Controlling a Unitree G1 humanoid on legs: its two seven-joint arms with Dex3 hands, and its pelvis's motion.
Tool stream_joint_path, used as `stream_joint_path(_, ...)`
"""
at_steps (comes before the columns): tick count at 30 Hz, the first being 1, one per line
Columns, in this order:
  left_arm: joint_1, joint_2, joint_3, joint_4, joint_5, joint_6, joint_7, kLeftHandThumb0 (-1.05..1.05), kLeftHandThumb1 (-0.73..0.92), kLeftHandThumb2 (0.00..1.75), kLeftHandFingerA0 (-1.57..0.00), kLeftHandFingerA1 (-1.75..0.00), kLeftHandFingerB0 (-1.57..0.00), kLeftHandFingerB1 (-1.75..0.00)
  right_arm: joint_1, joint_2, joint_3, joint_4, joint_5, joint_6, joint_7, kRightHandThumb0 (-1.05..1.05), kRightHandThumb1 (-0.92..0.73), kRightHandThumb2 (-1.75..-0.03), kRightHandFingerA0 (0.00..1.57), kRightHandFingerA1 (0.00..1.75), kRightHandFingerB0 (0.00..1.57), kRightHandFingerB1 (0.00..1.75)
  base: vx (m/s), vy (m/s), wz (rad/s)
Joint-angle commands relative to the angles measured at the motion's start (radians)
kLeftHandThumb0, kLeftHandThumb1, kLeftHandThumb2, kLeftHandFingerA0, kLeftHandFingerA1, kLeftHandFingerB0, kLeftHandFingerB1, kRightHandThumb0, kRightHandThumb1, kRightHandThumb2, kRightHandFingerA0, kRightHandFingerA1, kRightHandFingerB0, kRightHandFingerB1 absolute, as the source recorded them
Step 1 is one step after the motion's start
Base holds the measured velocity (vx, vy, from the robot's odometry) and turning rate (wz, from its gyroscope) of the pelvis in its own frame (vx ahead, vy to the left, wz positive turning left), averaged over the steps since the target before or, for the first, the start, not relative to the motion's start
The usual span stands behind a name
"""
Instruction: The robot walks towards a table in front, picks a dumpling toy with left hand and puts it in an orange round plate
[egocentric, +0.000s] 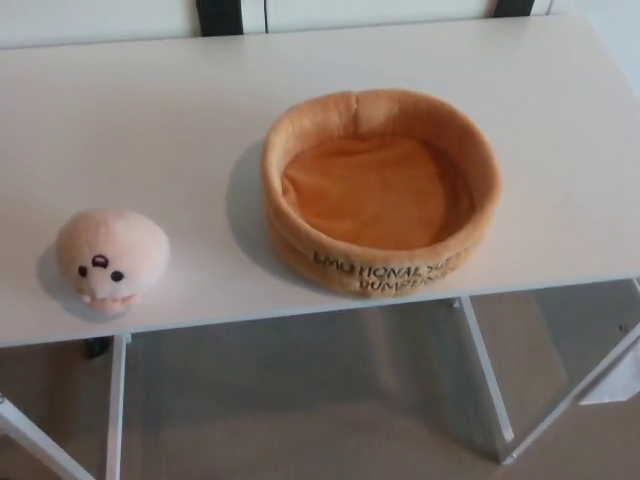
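Note:
A pale pink plush dumpling toy (111, 257) with a small dark-eyed face lies on the white table (130, 130), close to its front edge at the left. To its right, about a hand's width away, sits the orange round plush plate (380, 190), a soft basket with raised walls and black lettering on its front. Its inside holds nothing. Neither of my hands shows in the head view.
The table's front edge (300, 312) runs across the lower part of the picture, with white legs (485, 375) and beige floor (300, 420) below. White cabinet fronts with dark handles (220, 15) stand behind the table's far edge.

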Motion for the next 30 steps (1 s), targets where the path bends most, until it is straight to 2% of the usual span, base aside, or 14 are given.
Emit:
stream_joint_path(1,0.016,0.044,-0.038,-0.052,0.034,0.038,-0.056,-0.13,0.53,0.56,-0.86,-0.98,-0.40,-0.34,0.031,-0.001,-0.013,0.001,0.016,-0.011,-0.005,-0.29,-0.48,-0.55,0.91,0.56,0.56,0.40,0.08,-0.116,0.02)
stream_joint_path(4,0.061,0.082,-0.109,-0.195,0.077,0.073,-0.115,-0.19,0.50,0.55,-0.91,-0.99,-0.38,-0.33,0.044,-0.003,-0.020,0.010,0.019,-0.016,-0.012,-0.30,-0.49,-0.56,0.90,0.55,0.57,0.40,0.04,-0.194,-0.03)
stream_joint_path(5,0.161,0.127,-0.138,-0.421,0.092,0.109,-0.167,-0.24,0.51,0.55,-0.90,-0.76,-0.37,-0.33,0.045,-0.007,-0.031,0.008,0.029,-0.013,-0.012,-0.28,-0.47,-0.54,0.90,0.55,0.57,0.40,0.03,-0.203,0.08)
stream_joint_path(7,0.247,0.149,-0.140,-0.592,0.099,0.132,-0.168,-0.24,0.50,0.55,-0.79,-0.56,-0.38,-0.33,0.046,-0.014,-0.036,0.008,0.031,-0.013,-0.009,-0.29,-0.48,-0.55,0.90,0.55,0.58,0.41,0.04,-0.162,-0.06)
stream_joint_path(8,0.385,0.178,-0.107,-0.800,0.103,0.101,-0.155,-0.34,0.42,0.65,-0.52,-0.54,-0.34,-0.40,0.048,-0.017,-0.034,0.009,0.028,-0.009,-0.008,-0.30,-0.48,-0.55,0.91,0.56,0.56,0.40,0.03,-0.096,-0.04)
stream_joint_path(11,0.577,0.189,-0.041,-1.040,0.086,0.032,-0.136,-0.32,0.43,0.63,-0.44,-0.49,-0.37,-0.40,0.054,-0.021,-0.026,0.010,0.020,-0.012,-0.013,-0.28,-0.48,-0.55,0.91,0.55,0.57,0.40,0.02,-0.018,-0.02)
stream_joint_path(13,0.784,0.232,0.045,-1.188,0.095,-0.229,-0.126,-0.39,0.44,0.66,-0.41,-0.44,-0.33,-0.40,0.060,-0.019,-0.034,0.013,0.027,-0.016,-0.017,-0.26,-0.46,-0.54,0.90,0.54,0.58,0.40,0.05,0.038,-0.08)
stream_joint_path(21,1.347,0.480,0.381,-1.649,-0.372,-0.601,-0.595,-0.40,0.48,0.55,-0.54,-0.39,-0.42,-0.34,0.085,-0.023,-0.031,0.005,0.026,-0.015,-0.022,-0.27,-0.48,-0.55,0.90,0.57,0.57,0.40,0.03,0.192,-0.02)
stream_joint_path(22,1.414,0.506,0.444,-1.684,-0.460,-0.738,-0.593,-0.45,0.39,0.66,-0.88,-0.57,-0.44,-0.43,0.087,-0.022,-0.031,0.006,0.025,-0.017,-0.021,-0.28,-0.49,-0.56,0.92,0.58,0.57,0.40,0.04,0.103,0.12)
stream_joint_path(23,1.464,0.517,0.503,-1.716,-0.524,-0.823,-0.594,-0.42,0.37,0.65,-0.94,-0.70,-0.45,-0.43,0.090,-0.020,-0.030,0.006,0.024,-0.020,-0.021,-0.29,-0.49,-0.56,0.93,0.60,0.58,0.40,0.07,0.061,0.12)
stream_joint_path(26,1.548,0.539,0.591,-1.759,-0.604,-0.944,-0.572,-0.32,0.43,0.54,-0.88,-0.48,-0.49,-0.36,0.103,-0.017,-0.026,0.005,0.021,-0.028,-0.024,-0.29,-0.49,-0.55,0.93,0.60,0.58,0.40,0.05,0.022,0.04)
stream_joint_path(27,1.666,0.585,0.641,-1.790,-0.646,-1.068,-0.510,-0.44,0.41,0.66,-0.55,-0.46,-0.38,-0.41,0.103,-0.019,-0.029,0.002,0.025,-0.021,-0.017,-0.28,-0.48,-0.56,0.90,0.57,0.56,0.40,-0.06,-0.050,0.06)
stream_joint_path(28,1.722,0.605,0.665,-1.803,-0.664,-1.124,-0.482,-0.44,0.41,0.66,-0.55,-0.46,-0.38,-0.41,0.103,-0.020,-0.030,0.001,0.027,-0.018,-0.015,-0.28,-0.48,-0.56,0.90,0.57,0.56,0.40,-0.01,-0.061,0.07)
stream_joint_path(30,1.821,0.629,0.740,-1.852,-0.606,-1.318,-0.271,-0.41,0.42,0.53,-0.50,-0.37,-0.54,-0.38,0.100,-0.020,-0.031,0.006,0.027,-0.017,-0.018,-0.27,-0.49,-0.55,0.92,0.57,0.56,0.40,0.00,-0.041,0.02)
